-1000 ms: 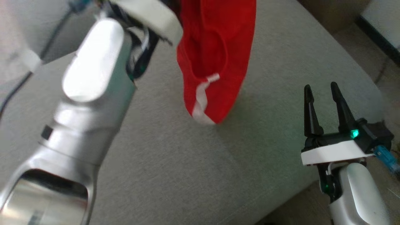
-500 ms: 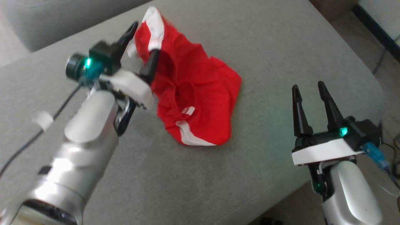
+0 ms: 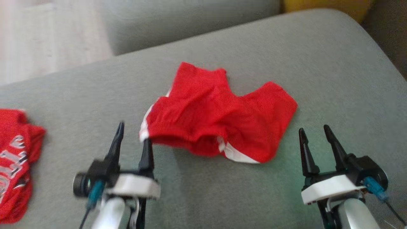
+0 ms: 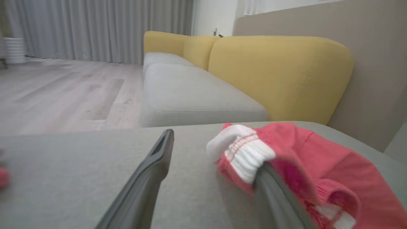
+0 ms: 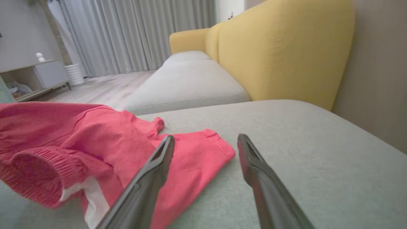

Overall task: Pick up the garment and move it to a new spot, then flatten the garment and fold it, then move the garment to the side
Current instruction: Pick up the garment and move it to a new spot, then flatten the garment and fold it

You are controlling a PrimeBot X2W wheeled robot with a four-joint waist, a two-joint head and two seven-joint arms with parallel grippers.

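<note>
We log the garment (image 3: 219, 124), red shorts with white trim, lying crumpled on the grey seat cushion (image 3: 286, 57), about mid-cushion and ahead of both arms. Its long axis runs across the head view. The white waistband (image 4: 248, 156) end is toward the robot's left and a leg hem (image 5: 206, 143) toward its right. The left gripper (image 3: 133, 133) has its jaws apart with nothing between them, and the garment lies ahead and to its right. Its right finger (image 4: 276, 197) ends just at the waistband corner, and the left wrist view shows the band lapping the fingertip. We cannot tell whether they touch or only overlap in the picture. The right gripper (image 3: 313, 128) also has its jaws apart and empty. The garment lies ahead and to its left, near the hem but apart from it in the head view. A second red garment (image 3: 16, 165) with white lettering lies well apart at the cushion's left edge. Our judgement is that placement at the new spot looks done and flattening comes next, since the cloth is bunched along its near edge. The left arm is the nearer one. Each gripper faces its own end of the long axis, which suits a two-handed spread outward. The risk we note is the left finger snagging the waistband.
</note>
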